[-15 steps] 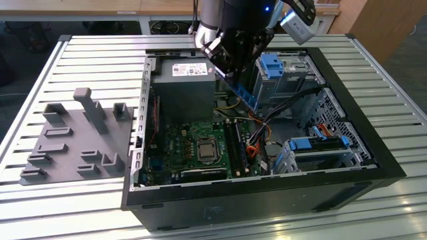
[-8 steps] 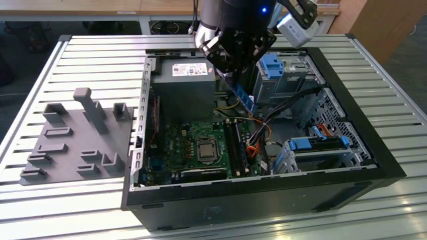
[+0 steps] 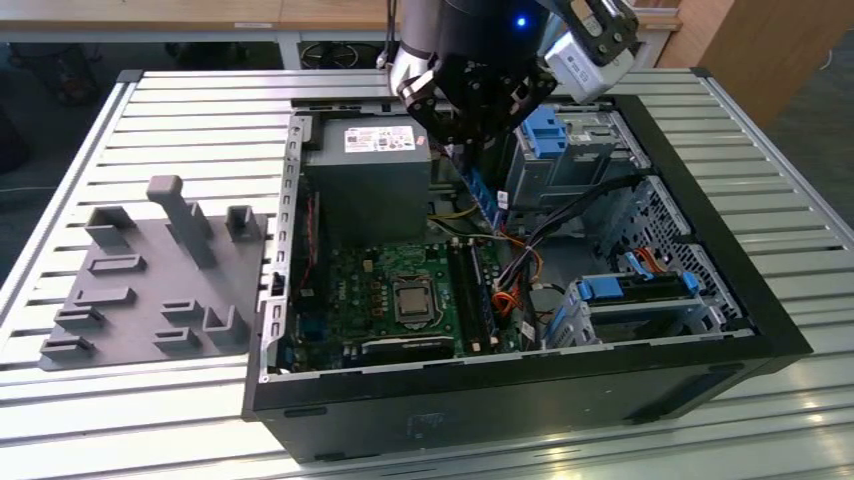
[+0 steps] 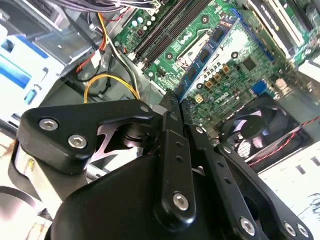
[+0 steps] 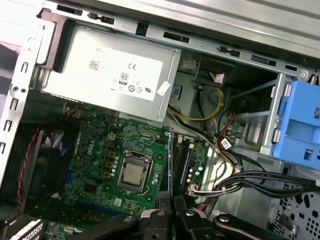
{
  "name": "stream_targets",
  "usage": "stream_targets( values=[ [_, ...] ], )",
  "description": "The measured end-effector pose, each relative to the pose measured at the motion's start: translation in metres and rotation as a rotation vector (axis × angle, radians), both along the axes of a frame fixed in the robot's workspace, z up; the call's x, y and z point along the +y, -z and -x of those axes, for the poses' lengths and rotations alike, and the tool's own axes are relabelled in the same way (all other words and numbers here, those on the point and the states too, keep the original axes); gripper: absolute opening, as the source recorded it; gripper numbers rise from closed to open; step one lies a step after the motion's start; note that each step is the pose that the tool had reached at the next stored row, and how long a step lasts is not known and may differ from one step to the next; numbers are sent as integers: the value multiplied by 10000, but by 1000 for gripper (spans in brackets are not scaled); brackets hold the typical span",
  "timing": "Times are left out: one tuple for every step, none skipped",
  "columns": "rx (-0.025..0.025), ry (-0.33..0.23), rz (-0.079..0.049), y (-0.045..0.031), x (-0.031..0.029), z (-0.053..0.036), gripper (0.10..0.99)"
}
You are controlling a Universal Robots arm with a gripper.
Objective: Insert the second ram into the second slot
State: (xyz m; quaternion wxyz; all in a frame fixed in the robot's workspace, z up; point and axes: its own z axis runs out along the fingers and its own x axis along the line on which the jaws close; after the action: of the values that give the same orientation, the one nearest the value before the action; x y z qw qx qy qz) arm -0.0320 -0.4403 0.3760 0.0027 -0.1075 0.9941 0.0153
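Note:
My gripper [image 3: 463, 140] hangs above the open computer case [image 3: 534, 370] and is shut on the second ram [image 3: 483, 190], a thin blue board that points down toward the motherboard [image 3: 387, 290]. In the second wrist view, the black fingers [image 4: 170, 120] pinch one end of the ram [image 4: 207, 50], whose dark chips show. The first wrist view shows the ram [image 5: 170, 155] edge-on above the gripper [image 5: 171, 200]. It is held in the air beside the row of dark memory slots [image 5: 184, 160] [image 3: 478, 290] [image 4: 162, 27]. I cannot tell which one is the second slot.
A grey power supply [image 3: 367, 170] [image 5: 107, 75] fills the case's far end, next to the processor socket [image 3: 411, 298] [image 5: 132, 175]. Blue drive-bay clips [image 3: 554, 130] [image 5: 300, 120] and loose cables [image 5: 235, 180] lie beside the slots. A grey fixture plate [image 3: 147, 290] rests on the slatted table at the exterior view's left.

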Motion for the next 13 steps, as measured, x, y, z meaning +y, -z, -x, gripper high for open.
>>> stream_targets(
  values=[
    [0,159,1,1,0,0,137],
    [0,320,3,2,0,0,137],
    [-1,492,4,3,0,0,137],
    [-1,658,6,4,0,0,137],
    [0,824,8,5,0,0,137],
    [-1,993,11,6,0,0,137],
    [-1,1164,12,7,0,0,137],
    [0,1329,14,8,0,0,137],
    [0,1488,17,10,0,0,137],
    [-1,1649,17,11,0,0,137],
    [0,1801,17,12,0,0,137],
    [0,1922,18,13,0,0,137],
    [1,1960,18,16,0,0,137]
  ],
)
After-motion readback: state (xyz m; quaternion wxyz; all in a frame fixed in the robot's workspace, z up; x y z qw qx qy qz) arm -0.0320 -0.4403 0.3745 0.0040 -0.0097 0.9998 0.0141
